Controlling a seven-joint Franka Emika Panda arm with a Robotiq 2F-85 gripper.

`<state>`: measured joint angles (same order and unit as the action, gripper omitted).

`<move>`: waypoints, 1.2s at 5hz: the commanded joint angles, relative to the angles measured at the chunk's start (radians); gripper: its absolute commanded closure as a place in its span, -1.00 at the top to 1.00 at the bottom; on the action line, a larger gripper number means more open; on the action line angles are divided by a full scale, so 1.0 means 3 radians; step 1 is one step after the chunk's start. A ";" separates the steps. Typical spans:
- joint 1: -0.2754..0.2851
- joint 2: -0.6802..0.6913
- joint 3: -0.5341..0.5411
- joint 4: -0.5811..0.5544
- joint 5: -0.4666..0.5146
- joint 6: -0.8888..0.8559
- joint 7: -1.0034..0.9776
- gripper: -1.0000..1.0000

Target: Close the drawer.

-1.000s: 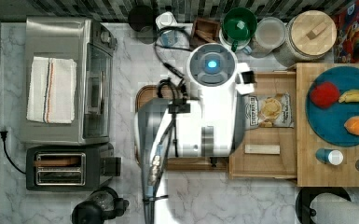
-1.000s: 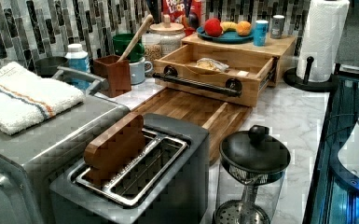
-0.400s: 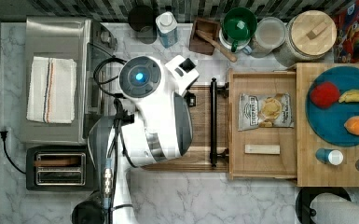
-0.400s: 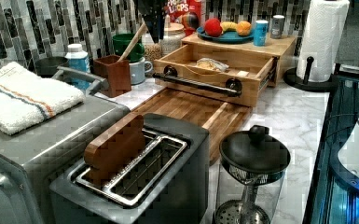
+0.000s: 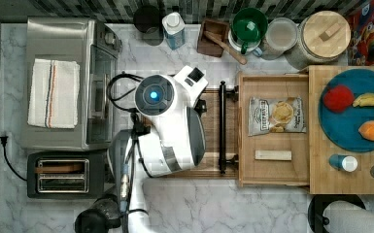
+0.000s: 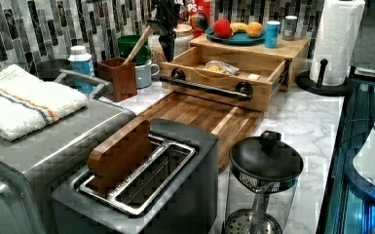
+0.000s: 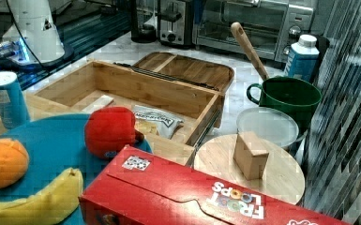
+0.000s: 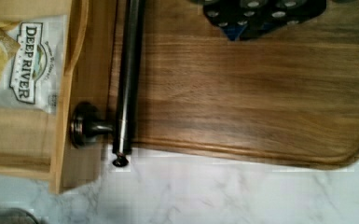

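1. The drawer [image 5: 273, 128] stands pulled out at the right centre of the top view, under the bamboo slab [image 5: 349, 187] that bears the blue plate [image 5: 357, 138]. A chip bag [image 5: 277, 114] and a small pale block [image 5: 273, 155] lie on its floor.
2. Its dark bar handle [image 5: 222, 127] runs along the front face, over the darker cutting board [image 8: 251, 88].
3. The arm [image 5: 170, 128] hangs over the cutting board at the centre of the top view, beside the handle. The hand itself is closed.
4. The step in hand looks like the approach to the drawer front.
5. To do it well, meet the handle or the front face near its middle, not near one end mount [image 8: 86, 127], so the drawer does not skew.
6. Push straight toward the slab, level with the surface [image 5: 213, 204], slowly until the front sits flush.
7. Keep low enough to bear on the front and not slip over the rim onto the chip bag.
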<state>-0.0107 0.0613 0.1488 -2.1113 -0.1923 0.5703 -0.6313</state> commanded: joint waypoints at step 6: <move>-0.0273 0.0493 -0.0290 -0.0363 -0.0413 0.0882 -0.0379 -1.00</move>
<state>-0.0886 0.2421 0.0717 -2.2910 -0.2854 0.7646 -0.6782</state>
